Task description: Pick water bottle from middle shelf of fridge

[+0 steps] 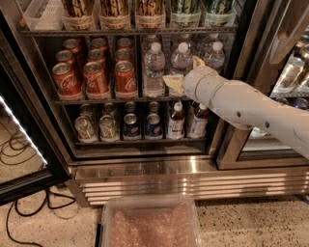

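Observation:
The fridge (pixel 159 179) stands open in front of me. On its middle shelf (pixel 96 102) three clear water bottles with white caps stand in the front row on the right: left (pixel 154 67), middle (pixel 180 57), right (pixel 215 56). My gripper (pixel 186 72) at the end of the white arm (pixel 241 103) is at the middle bottle. One cream fingertip (pixel 173 83) lies low on the bottle's left and the other (pixel 198 61) high on its right. The gripper is open and its wrist hides the bottle's lower half.
Red cola cans (pixel 94 77) fill the shelf's left half. Cans (pixel 130 125) and small dark-drink bottles (pixel 176 120) stand on the shelf below, tall drinks (pixel 113 9) above. The open glass door (pixel 21 144) is at left, a plastic bin (pixel 149 224) below, and a second cooler (pixel 289 77) at right.

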`<action>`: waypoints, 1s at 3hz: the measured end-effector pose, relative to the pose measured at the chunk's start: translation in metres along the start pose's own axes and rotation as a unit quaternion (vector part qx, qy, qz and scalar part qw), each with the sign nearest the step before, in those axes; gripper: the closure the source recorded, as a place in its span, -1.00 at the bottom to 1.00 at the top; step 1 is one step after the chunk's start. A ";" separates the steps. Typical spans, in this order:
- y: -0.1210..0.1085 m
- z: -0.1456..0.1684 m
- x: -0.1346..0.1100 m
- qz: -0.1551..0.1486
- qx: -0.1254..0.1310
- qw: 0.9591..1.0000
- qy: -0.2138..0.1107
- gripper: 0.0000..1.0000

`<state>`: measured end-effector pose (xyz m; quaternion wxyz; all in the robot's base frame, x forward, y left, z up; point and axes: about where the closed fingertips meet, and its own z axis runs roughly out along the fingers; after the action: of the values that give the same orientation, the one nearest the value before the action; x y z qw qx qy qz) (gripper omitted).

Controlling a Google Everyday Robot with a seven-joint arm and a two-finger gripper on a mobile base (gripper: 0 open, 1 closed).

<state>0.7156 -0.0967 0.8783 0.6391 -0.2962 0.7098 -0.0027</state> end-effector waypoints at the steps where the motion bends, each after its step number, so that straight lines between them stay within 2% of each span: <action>1: -0.003 0.006 0.005 -0.001 0.007 1.000 0.005 -0.24; 2: -0.008 0.015 0.010 0.000 0.014 1.000 0.009 -0.06; 3: -0.008 0.015 0.010 -0.001 0.014 1.000 0.009 0.32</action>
<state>0.7329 -0.1017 0.8698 0.6368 -0.2874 0.7153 -0.0161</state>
